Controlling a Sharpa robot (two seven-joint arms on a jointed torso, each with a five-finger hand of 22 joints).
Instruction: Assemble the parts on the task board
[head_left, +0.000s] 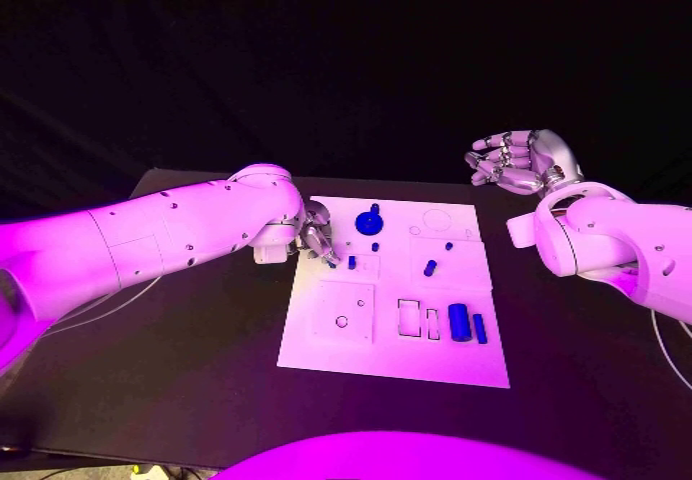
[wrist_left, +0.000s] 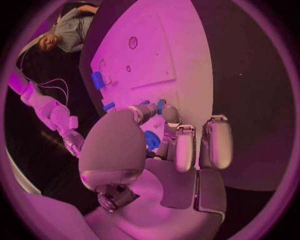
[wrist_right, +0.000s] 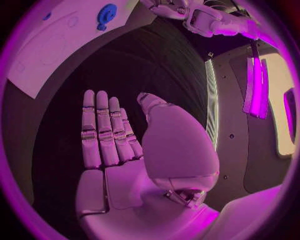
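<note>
Fingers (wrist_left: 185, 145) of the left hand (head_left: 316, 243) pinch a blue part (wrist_left: 152, 140) (mostly hidden) over the task board (head_left: 332, 345); right hand (head_left: 521, 160) fingers lie apart, holding nothing.

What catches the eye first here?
The white task board lies mid-table, dotted with small blue parts, the biggest a blue cylinder near its front right corner. The left hand works at the board's left edge, while the right hand hovers open beyond the far right corner.

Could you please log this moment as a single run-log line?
left hand: at task board left edge, fingers on small blue part | right hand: open, raised beyond board's far right corner | several blue parts on board
</note>
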